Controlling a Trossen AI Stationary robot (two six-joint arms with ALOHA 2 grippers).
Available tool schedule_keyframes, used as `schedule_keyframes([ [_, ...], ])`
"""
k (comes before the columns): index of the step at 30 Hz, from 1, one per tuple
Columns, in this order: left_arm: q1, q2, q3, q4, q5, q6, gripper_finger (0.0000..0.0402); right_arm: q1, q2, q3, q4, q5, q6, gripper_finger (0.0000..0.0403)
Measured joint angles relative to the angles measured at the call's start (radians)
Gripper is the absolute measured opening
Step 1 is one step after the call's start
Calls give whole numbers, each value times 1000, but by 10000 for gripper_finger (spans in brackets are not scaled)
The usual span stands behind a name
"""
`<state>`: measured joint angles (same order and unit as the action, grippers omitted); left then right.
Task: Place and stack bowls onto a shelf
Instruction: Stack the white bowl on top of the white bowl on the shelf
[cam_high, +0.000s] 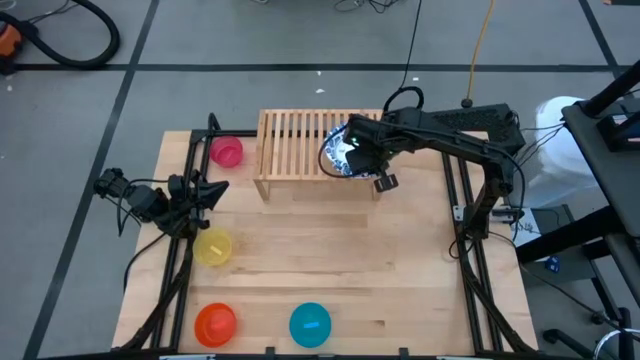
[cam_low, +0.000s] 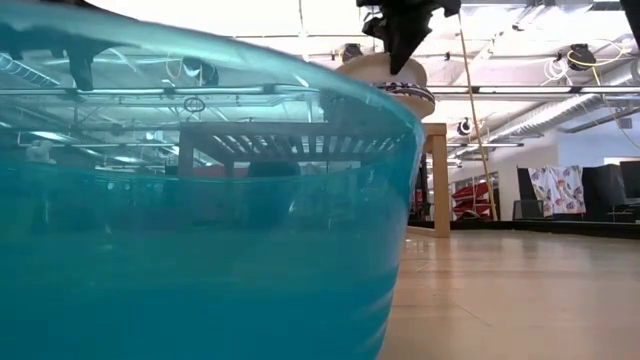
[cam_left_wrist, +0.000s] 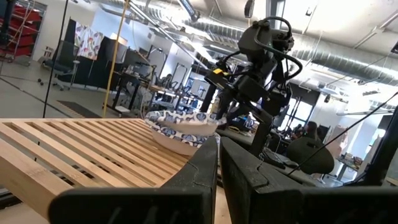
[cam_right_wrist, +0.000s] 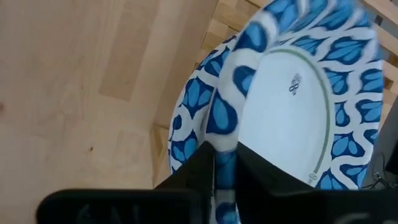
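Blue-patterned bowl (cam_right_wrist: 292, 99) tilted over the stack (cam_right_wrist: 186, 124) at the shelf's (cam_high: 290, 140) right end, rim pinched in right gripper (cam_right_wrist: 225, 158). Could slide off-centre or tip over the edge if dropped crooked. Left gripper (cam_left_wrist: 217, 180) nearly pressed together, idle by the surface's left side.

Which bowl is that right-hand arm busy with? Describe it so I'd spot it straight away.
Find the slatted wooden shelf at the table's far edge. At its right end, under the right gripper, sits a stack of blue-patterned bowls. It is the top bowl, tilted with its rim between the jaws; the pink bowl, yellow bowl, orange-red bowl and teal bowl are plain.
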<state>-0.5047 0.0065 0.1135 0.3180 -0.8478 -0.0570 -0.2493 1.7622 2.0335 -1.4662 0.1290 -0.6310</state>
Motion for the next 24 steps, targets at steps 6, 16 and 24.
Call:
schedule_keyframes([
  [6, 0, 0, 0, 0, 0, 0, 24, 1, 0, 0, 0, 12, -9, 85],
  [16, 0, 0, 0, 0, 0, 0, 24, 16, 0, 0, -2, 267, -66, 138],
  [24, 0, 0, 0, 0, 1, -2, 24, 56, -22, -1, -4, 264, -70, 141],
])
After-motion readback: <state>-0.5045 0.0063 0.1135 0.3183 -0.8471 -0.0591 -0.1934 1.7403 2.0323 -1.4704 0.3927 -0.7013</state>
